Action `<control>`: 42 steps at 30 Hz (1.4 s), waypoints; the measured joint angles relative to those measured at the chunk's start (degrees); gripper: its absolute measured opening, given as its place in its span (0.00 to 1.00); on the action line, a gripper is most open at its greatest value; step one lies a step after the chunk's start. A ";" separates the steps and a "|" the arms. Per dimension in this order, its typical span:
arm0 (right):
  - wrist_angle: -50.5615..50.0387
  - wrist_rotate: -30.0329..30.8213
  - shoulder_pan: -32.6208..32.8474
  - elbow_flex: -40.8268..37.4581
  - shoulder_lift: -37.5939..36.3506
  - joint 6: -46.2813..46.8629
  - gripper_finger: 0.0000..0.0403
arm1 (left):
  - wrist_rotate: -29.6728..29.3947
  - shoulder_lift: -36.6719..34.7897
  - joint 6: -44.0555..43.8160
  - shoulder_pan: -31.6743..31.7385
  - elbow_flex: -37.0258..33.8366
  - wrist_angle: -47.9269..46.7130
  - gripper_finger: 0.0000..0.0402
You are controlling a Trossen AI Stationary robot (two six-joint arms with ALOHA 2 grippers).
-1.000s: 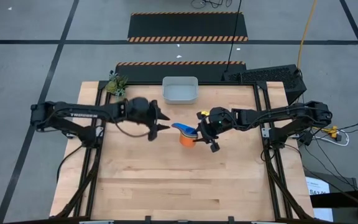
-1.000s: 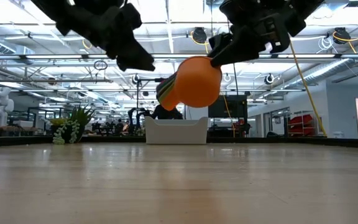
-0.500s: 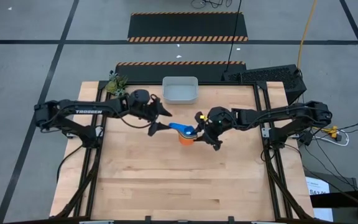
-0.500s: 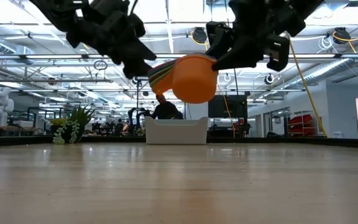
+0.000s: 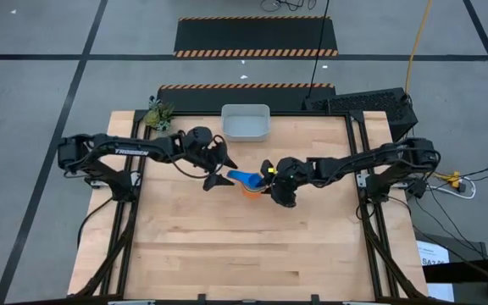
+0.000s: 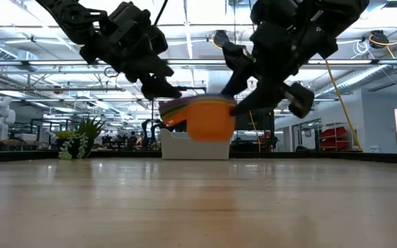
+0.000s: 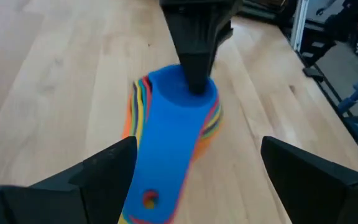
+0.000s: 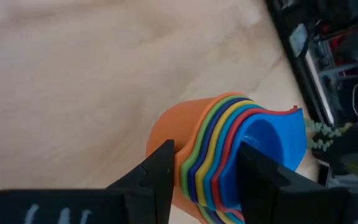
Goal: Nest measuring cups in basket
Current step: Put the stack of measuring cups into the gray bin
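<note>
Since the earlier frames the nested measuring cups [image 5: 251, 184] have come down from mid-air to just above the tabletop [image 5: 227, 246], swinging from a tilted pose to nearly upright, and the left end effector [image 5: 220, 168] has closed in on the stack with its fingers now spread wide; the right end effector [image 5: 271, 180] has moved down, carrying the stack. In the high view the stack sits near the tabletop's middle, at about 6 o'clock from the basket [image 5: 245, 123] and well apart from it; the basket stands at the 12 o'clock edge of the tabletop, with a small green plant [image 5: 158, 113] at about 9 o'clock from it. The right end effector [image 8: 204, 171] pinches the rims of the stack [image 8: 229, 155], one finger outside the orange cup [image 8: 173, 127], the other inside the blue cup [image 8: 266, 140]. The left end effector [image 7: 197, 168] straddles the stack's handles [image 7: 160, 174] without touching them, fingers apart on either side; the blue handle [image 7: 166, 162] lies uppermost. In the low view the stack [image 6: 202, 117] hangs in front of the basket [image 6: 195, 146], the orange cup outermost, between the two arms; its base is clear of the tabletop.
</note>
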 joint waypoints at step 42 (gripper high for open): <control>2.16 2.26 1.01 0.07 0.92 -0.98 0.30 | -9.90 4.20 9.71 -0.68 -0.02 -1.30 0.53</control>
